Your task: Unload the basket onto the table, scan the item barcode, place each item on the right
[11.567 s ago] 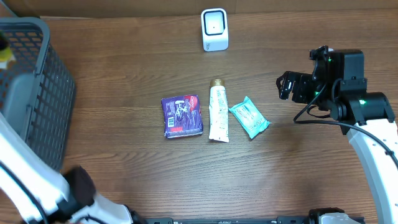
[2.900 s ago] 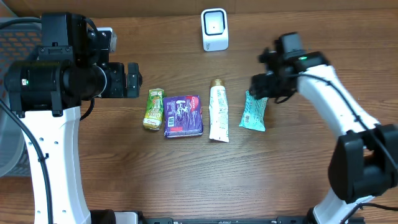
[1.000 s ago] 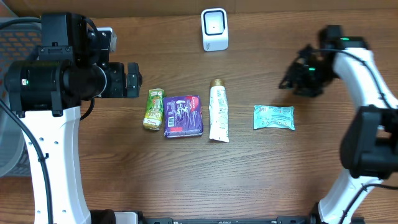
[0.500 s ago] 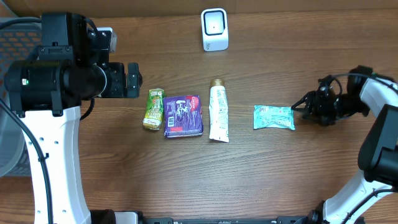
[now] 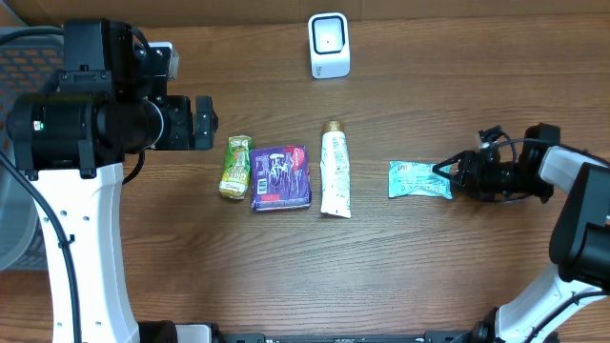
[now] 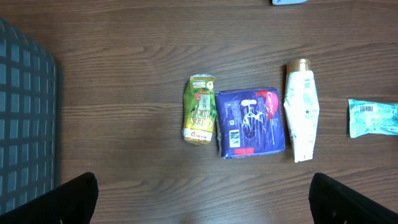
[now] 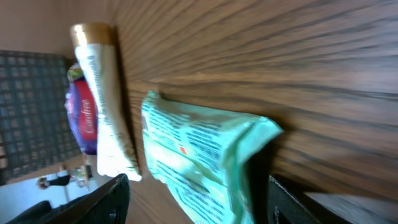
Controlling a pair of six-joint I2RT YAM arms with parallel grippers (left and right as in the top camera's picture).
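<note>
scanner (image 5: 329,45): 1 | teal packet (image 5: 419,180): 1 | white tube (image 5: 335,172): 1 | purple pack (image 5: 279,177): 1 | green pouch (image 5: 234,167): 1 | basket (image 6: 25,124): 1

1 crinkled teal packet (image 5: 419,180) lies flat on my right side of the table (image 5: 286,276), lengthwise across it, its barcode (image 6: 367,109) facing up. The white scanner (image 5: 329,45) stands upright at the far edge, well apart.

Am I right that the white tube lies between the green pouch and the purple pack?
Not quite: the white tube lies between the teal packet and the purple pack; the green pouch is on the pack's other side, as the overhead view shows.
</note>
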